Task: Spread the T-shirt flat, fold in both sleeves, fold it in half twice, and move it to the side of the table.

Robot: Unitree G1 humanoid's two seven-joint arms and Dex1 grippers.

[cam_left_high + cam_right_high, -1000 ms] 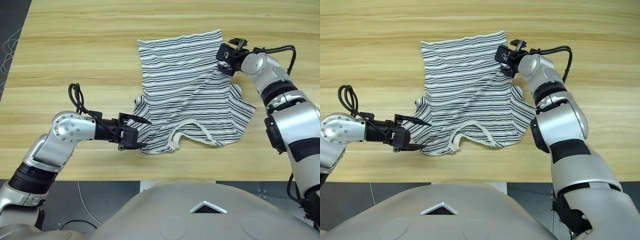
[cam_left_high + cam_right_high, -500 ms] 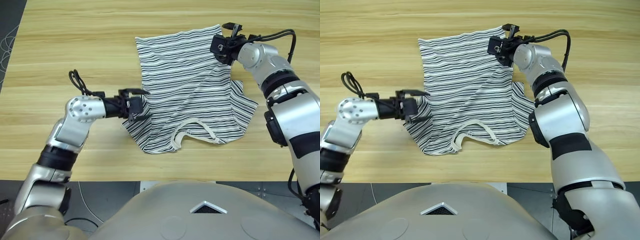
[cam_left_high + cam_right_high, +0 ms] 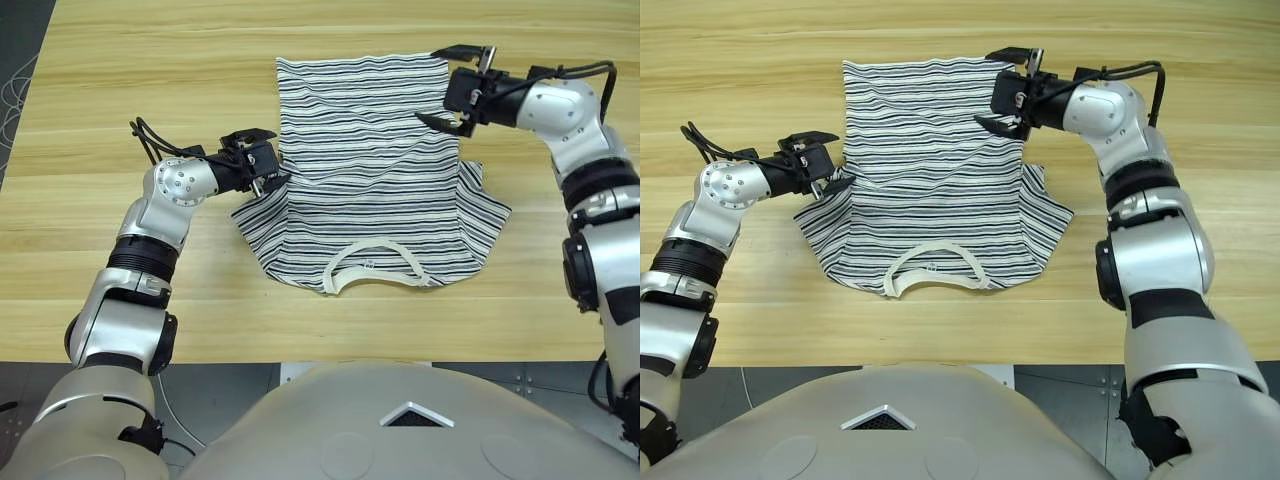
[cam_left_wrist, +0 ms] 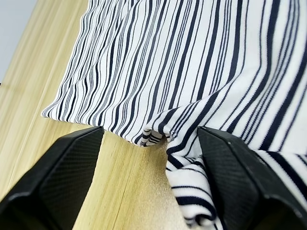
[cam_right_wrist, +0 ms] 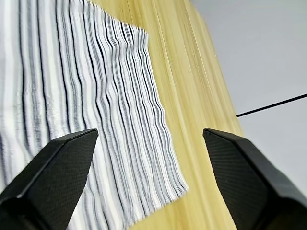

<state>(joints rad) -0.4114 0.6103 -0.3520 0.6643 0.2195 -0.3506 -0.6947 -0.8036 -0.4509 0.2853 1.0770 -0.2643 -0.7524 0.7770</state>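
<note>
A pale wooden table (image 3: 150, 80) with long straight grain spans the view. Off its left edge lies dark floor (image 3: 22, 30) with thin pale cables (image 3: 14, 95) looped on it. Elsewhere beyond the table, light grey floor (image 5: 268, 57) carries a thin black line (image 5: 273, 104)

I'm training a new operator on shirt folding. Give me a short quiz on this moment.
1. True or false: the T-shirt is already folded in half.
2. Its collar lies: A toward the robot, B away from it, C to its left.
3. Fill in: the left gripper and right gripper each have fingers ___.
Key: 1 false; 2 A; 3 open.
</note>
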